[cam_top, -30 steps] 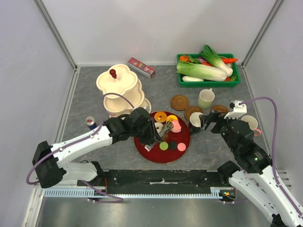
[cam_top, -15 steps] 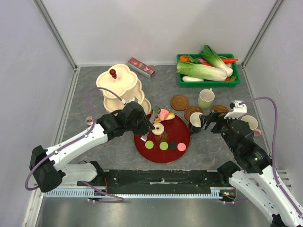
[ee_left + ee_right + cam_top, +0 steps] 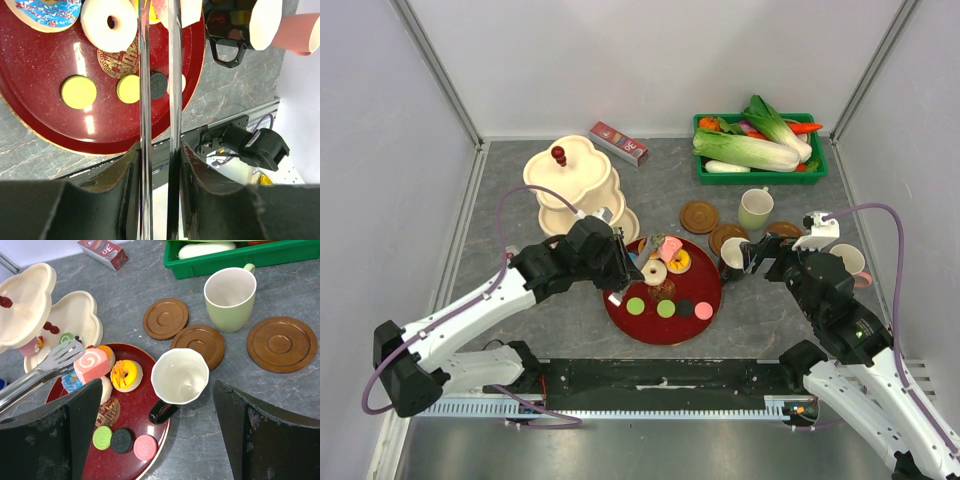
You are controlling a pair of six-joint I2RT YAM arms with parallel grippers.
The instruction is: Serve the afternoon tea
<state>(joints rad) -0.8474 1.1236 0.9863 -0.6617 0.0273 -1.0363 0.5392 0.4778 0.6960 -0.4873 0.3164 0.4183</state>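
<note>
At about 10 o'clock from the red tray (image 3: 700, 280) stands the cream tiered stand (image 3: 570, 170). A few sweets sit on its lowest tier, so I judge it to be the serving place for the treats. The left gripper (image 3: 159, 150) is squeezed tight on the handles of metal tongs (image 3: 62, 354), and that squeeze closes the tongs' tips on a pink swirl cake (image 3: 94, 365). The tongs probably give a reach and a gentle pinch that short fingers could not. The cake hangs above the tray's 12 o'clock rim, on the side facing the stand. Below it lie a white donut (image 3: 654, 272) and a yellow donut (image 3: 678, 262), and the flat round sweets (image 3: 666, 309) line the tray's 6 o'clock edge, not yet served. At 1 to 2 o'clock from the tray lie three brown coasters (image 3: 699, 216), all bare. The black mug (image 3: 180, 376) stands beside the tray at its 3 o'clock, its handle towards 7 o'clock in the right wrist view. Whether it touches the middle coaster I cannot tell. The pale green mug (image 3: 755, 208) stands between coasters, not on one. The right gripper (image 3: 157, 390) hovers spread wide above the black mug, empty and likely poised to seat it on a coaster.
</note>
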